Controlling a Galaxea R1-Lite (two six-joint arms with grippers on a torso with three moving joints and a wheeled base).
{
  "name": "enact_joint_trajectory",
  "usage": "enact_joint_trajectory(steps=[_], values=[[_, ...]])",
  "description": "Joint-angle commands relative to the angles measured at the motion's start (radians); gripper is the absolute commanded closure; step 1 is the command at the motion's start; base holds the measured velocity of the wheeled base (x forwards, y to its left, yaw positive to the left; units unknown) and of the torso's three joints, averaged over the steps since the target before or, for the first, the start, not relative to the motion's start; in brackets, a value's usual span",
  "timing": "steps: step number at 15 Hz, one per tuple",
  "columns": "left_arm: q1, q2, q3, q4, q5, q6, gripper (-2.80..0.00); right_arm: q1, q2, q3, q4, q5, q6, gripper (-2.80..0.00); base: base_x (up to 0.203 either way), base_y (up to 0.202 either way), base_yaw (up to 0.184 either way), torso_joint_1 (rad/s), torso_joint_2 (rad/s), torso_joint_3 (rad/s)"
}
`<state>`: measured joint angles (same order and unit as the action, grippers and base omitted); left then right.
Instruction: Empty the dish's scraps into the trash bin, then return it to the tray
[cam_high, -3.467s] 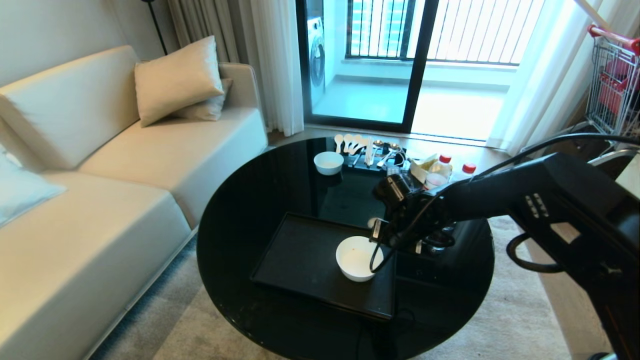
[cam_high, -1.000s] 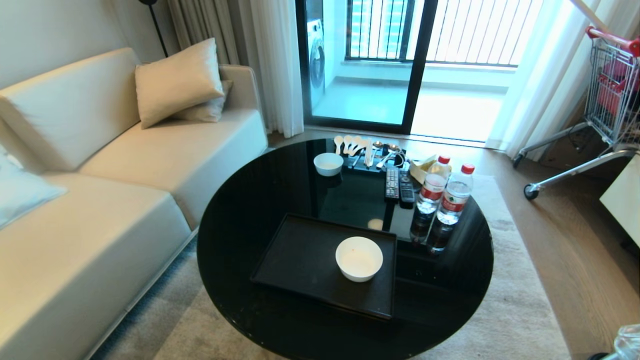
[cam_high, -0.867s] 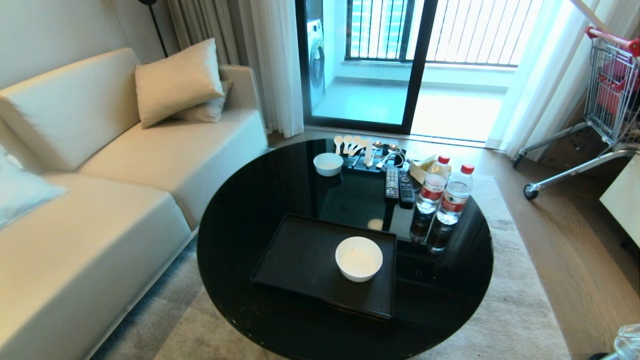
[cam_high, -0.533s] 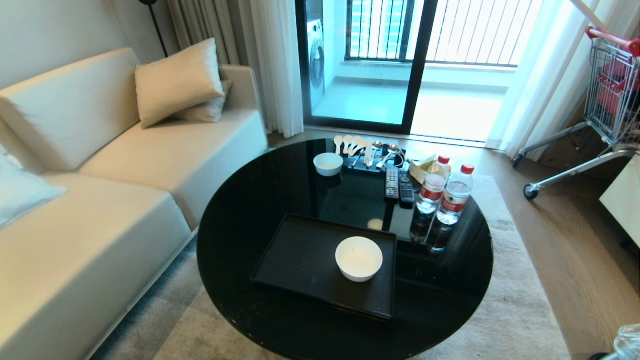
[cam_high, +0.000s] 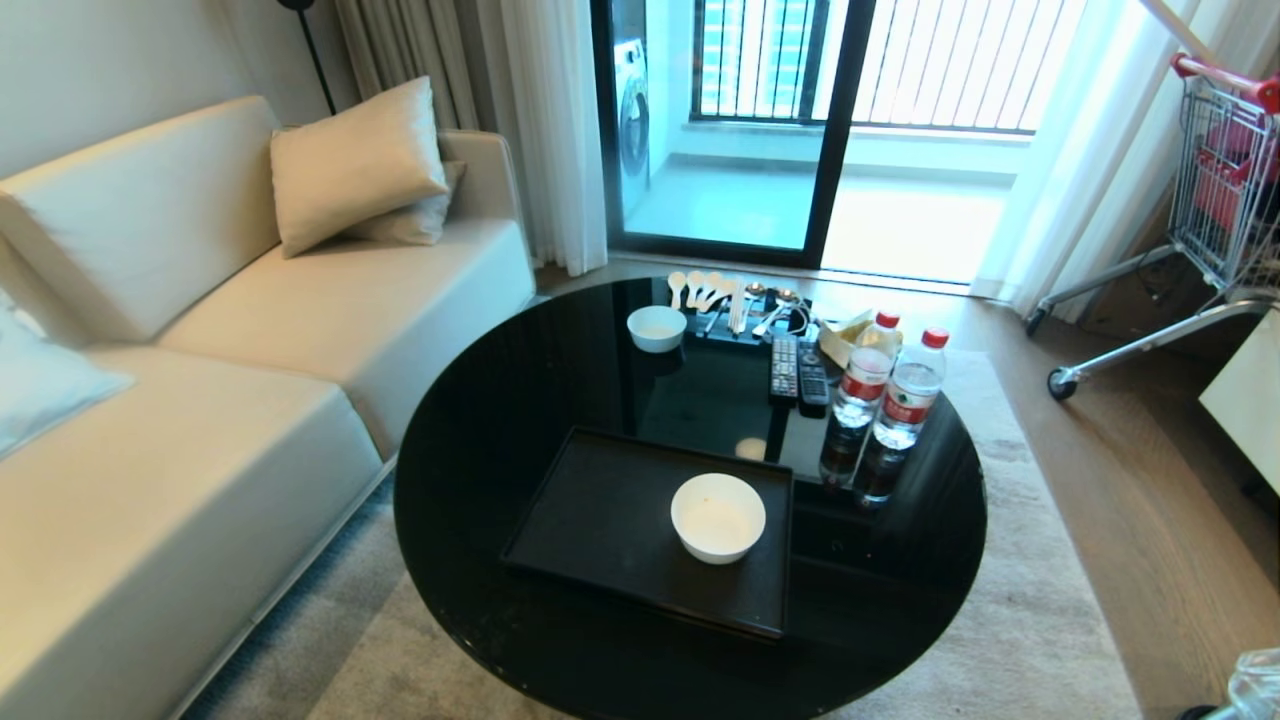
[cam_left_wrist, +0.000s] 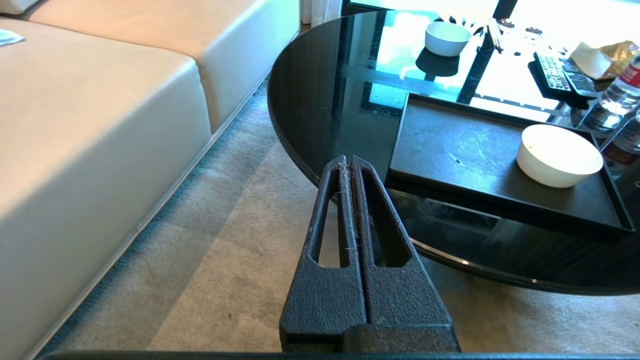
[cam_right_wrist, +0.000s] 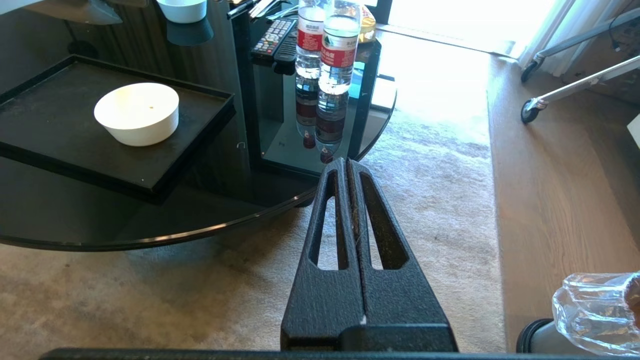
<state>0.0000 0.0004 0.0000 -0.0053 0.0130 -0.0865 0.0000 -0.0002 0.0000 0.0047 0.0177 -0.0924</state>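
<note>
- Left gripper (cam_left_wrist: 349, 165): fingers pressed together, nothing between them; hangs over the carpet (cam_left_wrist: 210, 280), tip just short of the round black table (cam_left_wrist: 325, 100).
- Right gripper (cam_right_wrist: 347, 167): fingers likewise pressed together and empty, over carpet by the table's edge on the other side.
- Trash bin (cam_right_wrist: 590, 320): nearest thing to the right gripper, beside and behind its fingers; clear liner over rim, only partly in view.
- Tray (cam_high: 600, 520): on the table beyond both tips, between the two grippers.
- Dish (cam_high: 718, 516): upright on the tray, at the end nearer the right gripper, clear of both grippers. One tiny orange speck inside (cam_right_wrist: 151, 107); otherwise looks empty.
- Two water bottles (cam_high: 890, 400): ahead of the right gripper, past the tray.
- Remotes (cam_high: 798, 370), then smaller white bowl (cam_high: 657, 326) and spoons (cam_high: 710, 292): farthest, at the table's far edge.
- Sofa (cam_high: 200, 400): out to the left gripper's side.
</note>
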Motion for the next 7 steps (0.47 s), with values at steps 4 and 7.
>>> enact_joint_trajectory(steps=[4, 7], values=[[0.0, 0.0, 0.0, -0.001, 0.001, -0.001, 0.0, 0.0, 0.0, 0.0, -0.002, -0.001, 0.022, 0.0, 0.0, 0.0, 0.0, 0.0, 0.0, 0.0], [0.0, 0.0, 0.0, -0.001, 0.001, -0.001, 0.0, 0.0, 0.0, 0.0, -0.002, -0.001, 0.023, 0.0, 0.0, 0.0, 0.0, 0.0, 0.0, 0.0]])
